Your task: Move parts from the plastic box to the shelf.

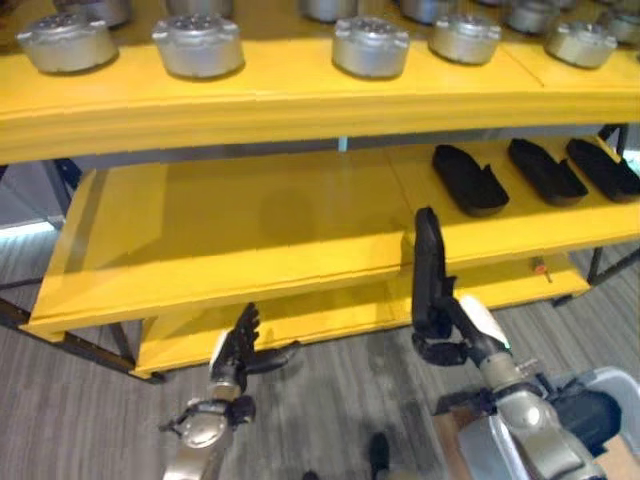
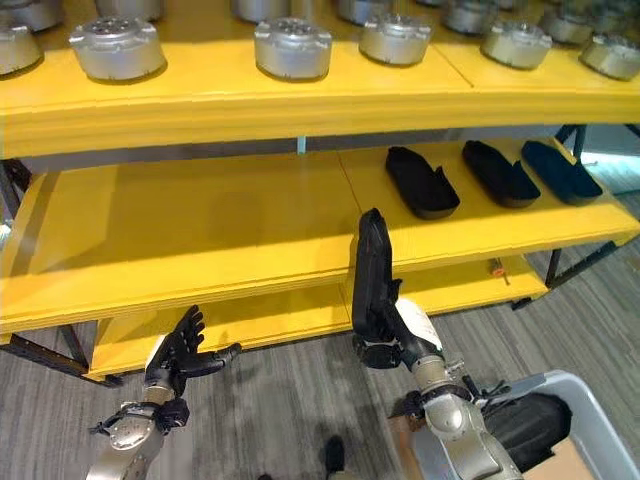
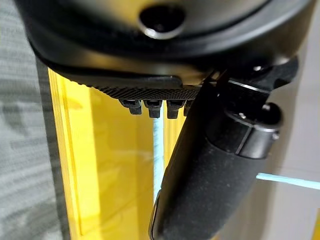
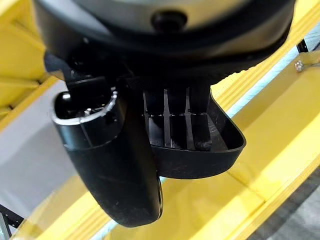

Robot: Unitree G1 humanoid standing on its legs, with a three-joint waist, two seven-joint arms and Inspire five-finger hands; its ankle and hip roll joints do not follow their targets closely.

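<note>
My right hand (image 1: 447, 338) is shut on a long black plastic part (image 1: 428, 262), held upright just in front of the middle yellow shelf (image 1: 250, 225). The right wrist view shows my thumb (image 4: 117, 170) and fingers clamped on the part's smooth shell (image 4: 200, 145). Three similar black parts (image 1: 468, 180) lie on the shelf's right half. The grey plastic box (image 2: 590, 415) sits at the lower right with dark parts inside. My left hand (image 1: 243, 350) hangs open low at the left, empty, before the bottom shelf.
The top shelf (image 1: 300, 85) carries a row of several round silver metal parts (image 1: 370, 45). The left half of the middle shelf is bare yellow board. A bottom shelf (image 1: 330, 310) runs near the grey floor.
</note>
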